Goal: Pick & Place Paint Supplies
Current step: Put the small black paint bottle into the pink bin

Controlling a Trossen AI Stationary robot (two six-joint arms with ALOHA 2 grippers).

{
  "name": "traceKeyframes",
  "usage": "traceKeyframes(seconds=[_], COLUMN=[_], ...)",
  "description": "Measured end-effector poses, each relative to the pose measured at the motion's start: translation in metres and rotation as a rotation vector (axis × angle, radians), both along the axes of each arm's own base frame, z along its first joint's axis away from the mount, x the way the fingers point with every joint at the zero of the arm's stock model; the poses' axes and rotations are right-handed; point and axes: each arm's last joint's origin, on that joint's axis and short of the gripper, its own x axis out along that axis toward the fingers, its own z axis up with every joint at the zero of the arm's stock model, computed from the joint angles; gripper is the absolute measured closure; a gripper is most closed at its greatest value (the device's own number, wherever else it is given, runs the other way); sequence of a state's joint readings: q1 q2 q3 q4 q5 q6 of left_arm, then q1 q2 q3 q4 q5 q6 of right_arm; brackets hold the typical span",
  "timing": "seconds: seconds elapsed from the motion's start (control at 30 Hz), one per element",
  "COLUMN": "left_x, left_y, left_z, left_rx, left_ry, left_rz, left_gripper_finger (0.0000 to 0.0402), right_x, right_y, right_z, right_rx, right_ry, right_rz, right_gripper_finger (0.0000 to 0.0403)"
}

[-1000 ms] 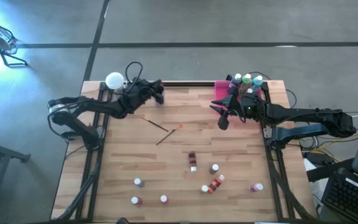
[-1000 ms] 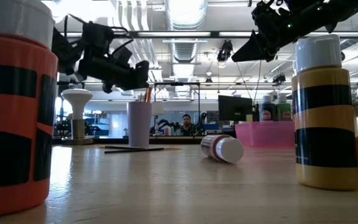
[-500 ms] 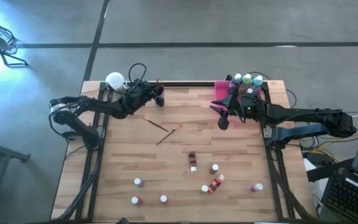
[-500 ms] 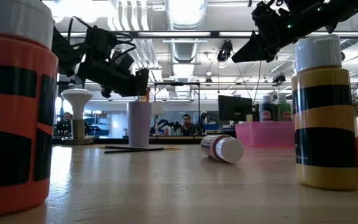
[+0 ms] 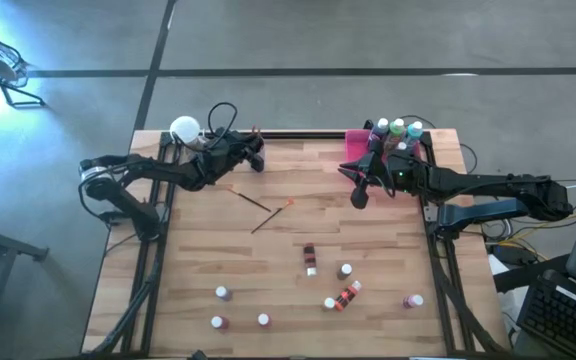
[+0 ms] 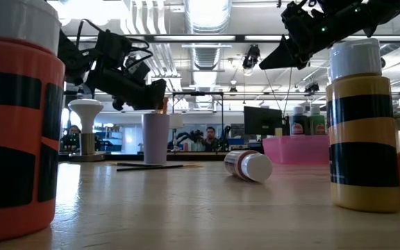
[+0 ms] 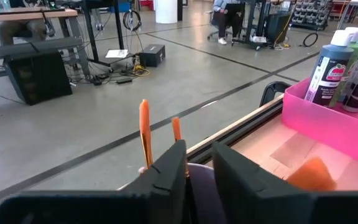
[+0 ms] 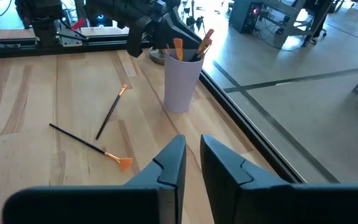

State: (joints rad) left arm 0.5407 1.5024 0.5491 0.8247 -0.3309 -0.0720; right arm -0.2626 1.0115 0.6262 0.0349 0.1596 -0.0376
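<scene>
A lilac cup (image 8: 182,84) stands at the table's far edge, left of the middle, with orange-bristled brushes (image 7: 144,134) standing in it. My left gripper (image 7: 199,152) hovers just over the cup's mouth, open by a small gap, with a brush's dark handle between its fingers. Two thin brushes (image 5: 253,200) (image 5: 271,217) lie on the wood nearby. My right gripper (image 8: 193,146) hangs above the table beside the pink tray (image 5: 356,150). It is open by a narrow gap and holds nothing. Several white-capped bottles (image 5: 346,270) stand or lie on the table's near half.
Four bottles (image 5: 398,128) stand upright in the pink tray at the far right. A white lamp (image 5: 184,128) sits at the far left corner. A striped bottle (image 5: 310,258) lies on its side at mid-table. Bare wood stretches between the brushes and the tray.
My left gripper has tipped its fingers down toward the lilac cup, staying over it.
</scene>
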Motion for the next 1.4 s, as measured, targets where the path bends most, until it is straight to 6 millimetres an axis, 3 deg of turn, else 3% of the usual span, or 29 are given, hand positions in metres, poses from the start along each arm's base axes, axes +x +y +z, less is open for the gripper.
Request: traceKeyframes(seconds=[0.27, 0.47, 0.7, 0.83, 0.93, 1.23, 1.4], left_x=[0.000, -0.001, -0.007, -0.012, -0.016, -0.013, -0.015], left_y=[-0.001, -0.003, -0.012, -0.025, -0.040, -0.097, -0.111], left_z=[0.017, 0.044, 0.071, 0.080, 0.083, 0.080, 0.066], left_rx=[0.024, 0.081, 0.074, -0.019, -0.092, -0.118, -0.157], left_ry=[-0.054, -0.131, -0.245, -0.270, -0.252, -0.078, 0.083], left_rz=[-0.023, -0.047, -0.227, -0.441, -0.507, -0.507, -0.460], left_gripper_finger=[0.0251, 0.0246, 0.0246, 0.0246, 0.0246, 0.0248, 0.0248], right_x=[0.000, 0.000, -0.001, -0.001, -0.001, 0.000, 0.001], right_y=[0.000, 0.000, 0.000, 0.000, 0.000, 0.001, 0.000], right_z=[0.000, 0.000, -0.003, -0.003, -0.003, -0.003, -0.003], right_rx=[0.000, 0.000, 0.002, 0.004, 0.007, 0.028, 0.077], right_ry=[0.000, 0.000, 0.009, 0.010, 0.008, -0.011, -0.035], right_rz=[0.000, 0.000, 0.001, 0.001, 0.000, -0.004, -0.024], right_gripper_finger=[0.0344, 0.0326, 0.0308, 0.0301, 0.0297, 0.0284, 0.0274])
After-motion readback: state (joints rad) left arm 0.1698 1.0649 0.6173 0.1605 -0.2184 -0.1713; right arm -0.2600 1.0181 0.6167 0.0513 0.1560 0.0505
